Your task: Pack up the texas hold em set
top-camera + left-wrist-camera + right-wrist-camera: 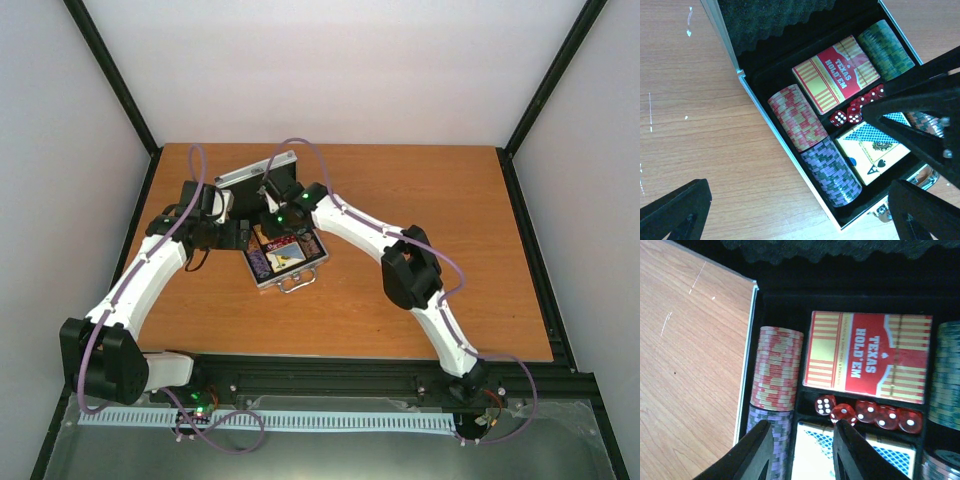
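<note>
The silver briefcase (262, 282) lies open at mid-table with its foam-lined lid (252, 174) raised behind. Inside are the red deck (835, 75), the blue-yellow deck (872, 150), red (797, 117), purple (832, 172) and green (885, 47) chip stacks, a fourth stack (922, 122) mostly hidden, and several red dice (867, 412). My left gripper (800, 220) is open wide and empty at the case's left edge. My right gripper (802, 450) is open and empty just above the purple stack (785, 420) and the blue-yellow deck (815, 450).
The case's silver rim (765, 112) and metal handle (882, 212) face the near side. My right arm's dark fingers (910, 120) cross over the case in the left wrist view. Bare wooden table (430, 200) lies to the right, dark frame rails along the edges.
</note>
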`<state>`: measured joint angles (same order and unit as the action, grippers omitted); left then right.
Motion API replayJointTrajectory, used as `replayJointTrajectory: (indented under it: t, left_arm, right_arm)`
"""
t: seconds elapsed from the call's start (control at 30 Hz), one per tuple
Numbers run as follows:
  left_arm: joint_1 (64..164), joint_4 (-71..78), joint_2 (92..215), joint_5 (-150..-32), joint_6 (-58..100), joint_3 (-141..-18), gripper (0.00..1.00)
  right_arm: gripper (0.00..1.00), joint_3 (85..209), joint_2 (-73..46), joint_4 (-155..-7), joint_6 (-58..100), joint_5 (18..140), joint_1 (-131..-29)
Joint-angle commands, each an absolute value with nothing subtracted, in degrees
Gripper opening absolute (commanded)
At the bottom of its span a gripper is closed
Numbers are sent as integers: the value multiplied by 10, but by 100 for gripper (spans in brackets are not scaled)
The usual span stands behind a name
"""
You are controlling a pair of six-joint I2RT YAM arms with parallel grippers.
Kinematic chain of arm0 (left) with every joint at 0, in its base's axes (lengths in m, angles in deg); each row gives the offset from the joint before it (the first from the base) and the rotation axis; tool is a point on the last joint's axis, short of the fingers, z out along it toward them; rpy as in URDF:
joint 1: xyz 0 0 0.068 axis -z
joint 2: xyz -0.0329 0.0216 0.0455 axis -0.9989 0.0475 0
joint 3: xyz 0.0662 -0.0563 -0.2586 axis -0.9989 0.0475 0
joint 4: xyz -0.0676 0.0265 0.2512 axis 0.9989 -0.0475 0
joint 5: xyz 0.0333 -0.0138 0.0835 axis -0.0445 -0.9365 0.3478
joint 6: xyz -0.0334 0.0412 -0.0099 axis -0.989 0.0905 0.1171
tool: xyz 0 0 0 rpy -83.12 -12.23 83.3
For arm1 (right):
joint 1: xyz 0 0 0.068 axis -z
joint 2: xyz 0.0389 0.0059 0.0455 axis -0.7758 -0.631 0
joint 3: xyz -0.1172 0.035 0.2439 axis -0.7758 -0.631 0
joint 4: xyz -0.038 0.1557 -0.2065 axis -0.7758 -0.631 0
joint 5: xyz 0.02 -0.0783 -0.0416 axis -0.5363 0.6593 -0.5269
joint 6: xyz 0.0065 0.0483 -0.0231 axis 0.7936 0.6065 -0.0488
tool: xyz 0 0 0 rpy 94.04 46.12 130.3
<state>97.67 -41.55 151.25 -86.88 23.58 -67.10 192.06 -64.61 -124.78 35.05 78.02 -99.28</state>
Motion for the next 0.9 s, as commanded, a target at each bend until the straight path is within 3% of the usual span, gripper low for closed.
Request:
replayJointTrajectory:
  t: [0.0,0.57,0.87]
  left_arm:
    - [973,-402,1514,-862,230,-673,100]
    - [973,-409,1504,-858,235,-660,100]
    - [973,-411,1501,-856,236,-662,100]
  right_arm:
    - [36,1941,-683,-1252,348,741,-993]
    - [34,1918,-718,-1260,355,812,-992]
    - [35,1859,-617,-1223,343,775,-993]
